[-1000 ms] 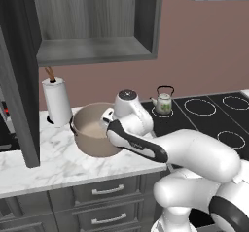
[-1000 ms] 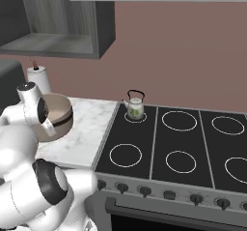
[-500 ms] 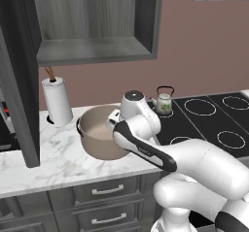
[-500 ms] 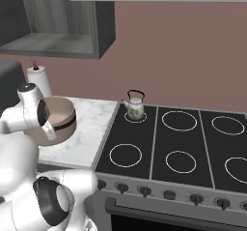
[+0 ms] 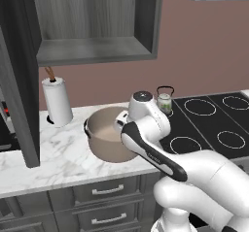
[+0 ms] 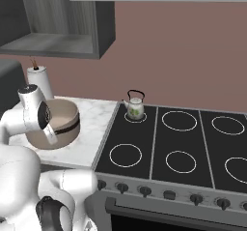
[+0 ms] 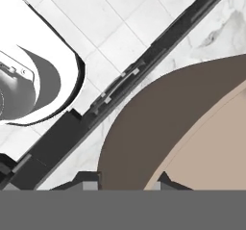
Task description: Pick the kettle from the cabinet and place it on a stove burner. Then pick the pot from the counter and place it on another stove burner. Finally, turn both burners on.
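- I count one black cooktop (image 6: 159,143) with six white ring burners, under a dusty-pink wall.
- One white marble counter (image 5: 53,153), one open grey cabinet (image 5: 97,46).
- One tan pot (image 5: 108,138), tilted over the counter; my gripper (image 7: 124,180) pinches its rim.
- One small floral kettle (image 6: 134,107) sits on the back-left ring.

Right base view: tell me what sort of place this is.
A rendered home kitchen, by the look of it. A black glass cooktop with white burner rings and front knobs sits beside a marble counter, a small floral kettle stands on one burner, and a grey wall cabinet hangs above.
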Controlling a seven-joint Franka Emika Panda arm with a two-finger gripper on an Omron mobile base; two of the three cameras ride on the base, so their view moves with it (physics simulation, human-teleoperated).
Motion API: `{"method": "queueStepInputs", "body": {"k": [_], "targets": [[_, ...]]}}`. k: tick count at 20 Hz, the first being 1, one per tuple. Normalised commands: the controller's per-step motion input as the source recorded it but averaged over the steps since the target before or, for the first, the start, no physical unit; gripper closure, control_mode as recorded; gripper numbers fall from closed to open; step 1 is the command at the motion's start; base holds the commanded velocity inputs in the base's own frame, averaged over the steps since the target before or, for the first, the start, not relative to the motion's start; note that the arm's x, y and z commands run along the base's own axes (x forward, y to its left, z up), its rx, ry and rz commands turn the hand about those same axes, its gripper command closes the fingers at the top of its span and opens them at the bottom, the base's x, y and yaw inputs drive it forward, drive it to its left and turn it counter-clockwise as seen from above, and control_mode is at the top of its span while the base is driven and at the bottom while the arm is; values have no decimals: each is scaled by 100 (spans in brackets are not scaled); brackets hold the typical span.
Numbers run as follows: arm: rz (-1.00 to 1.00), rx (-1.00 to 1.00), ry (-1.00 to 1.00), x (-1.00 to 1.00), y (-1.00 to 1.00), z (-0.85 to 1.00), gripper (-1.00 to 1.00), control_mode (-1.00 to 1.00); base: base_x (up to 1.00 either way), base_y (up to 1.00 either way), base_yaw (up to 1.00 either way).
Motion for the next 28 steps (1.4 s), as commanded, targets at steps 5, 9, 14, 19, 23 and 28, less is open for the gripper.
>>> {"method": "queueStepInputs", "body": {"k": [5, 9, 14, 19, 23, 28], "targets": [[-4, 0, 3, -20, -18, 14, 100, -100, 0, 0, 0], [-4, 0, 4, -21, -18, 14, 100, -100, 0, 0, 0], [-4, 0, 4, -20, -18, 13, 100, -100, 0, 0, 0], [-3, 0, 0, -22, -18, 8, 100, -100, 0, 0, 0], [-2, 0, 0, -26, -20, 1, 100, -100, 0, 0, 0], [-1, 0, 0, -27, -20, 0, 100, -100, 0, 0, 0]]}}
